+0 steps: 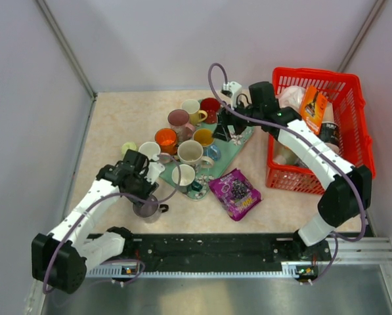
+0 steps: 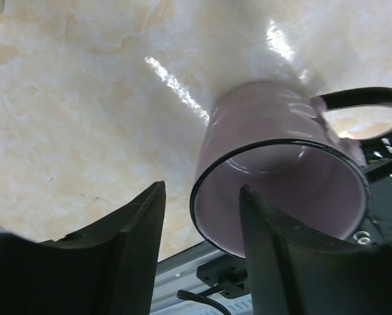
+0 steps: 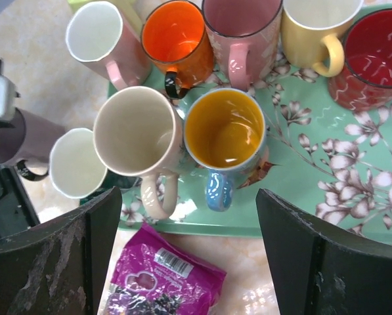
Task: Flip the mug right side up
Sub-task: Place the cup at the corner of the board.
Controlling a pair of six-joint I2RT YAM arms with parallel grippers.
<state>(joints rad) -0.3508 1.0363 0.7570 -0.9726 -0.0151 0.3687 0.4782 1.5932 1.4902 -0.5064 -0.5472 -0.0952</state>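
Two black fingers (image 2: pixel 127 256) of the left gripper (image 2: pixel 202 190) filled the bottom of the left wrist view, parted. One stood outside the mauve mug (image 2: pixel 261 118), with a strip of table (image 2: pixel 84 98) showing between it and the black rim. The other reached down inside the mouth; whether it pressed the inner wall could not be told. The mug stood base down on the table near the front rail, mouth up, black handle pointing away from the fingers. The left arm reached forward from its base, wrist bent back down over the mug. The right gripper (image 3: pixel 189 191) hung spread wide and empty above the green tray (image 3: pixel 314 197) of mugs, just beside a purple snack packet (image 3: pixel 163 275).
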